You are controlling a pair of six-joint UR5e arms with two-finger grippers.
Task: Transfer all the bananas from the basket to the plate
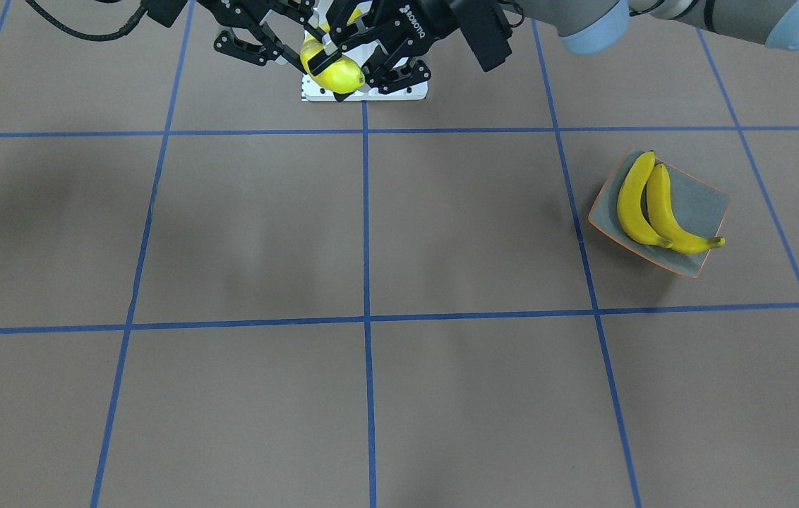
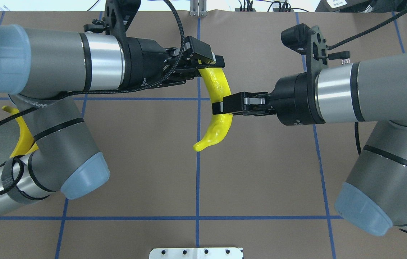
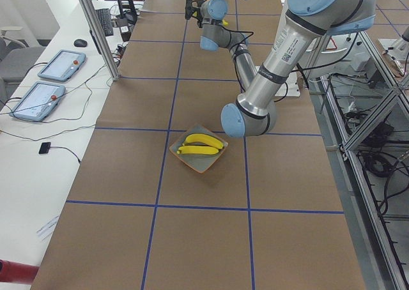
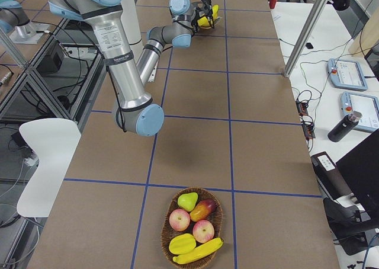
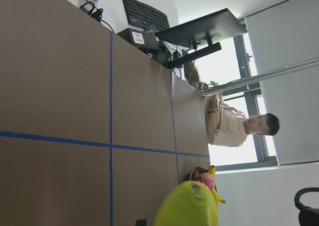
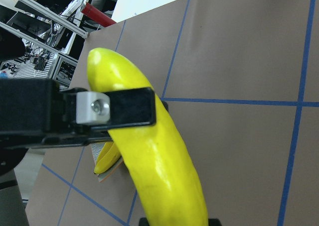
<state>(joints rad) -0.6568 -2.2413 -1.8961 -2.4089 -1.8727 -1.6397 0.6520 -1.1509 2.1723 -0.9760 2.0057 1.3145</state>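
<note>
Hanging aloft, a glossy curved banana (image 2: 218,88), left gripper (image 2: 213,64) and right gripper (image 2: 221,107) both clamped on it.

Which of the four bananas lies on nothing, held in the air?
The banana between the arms: left gripper and right gripper both clamp it. Two others lie on the plate, the last banana in the basket.
</note>
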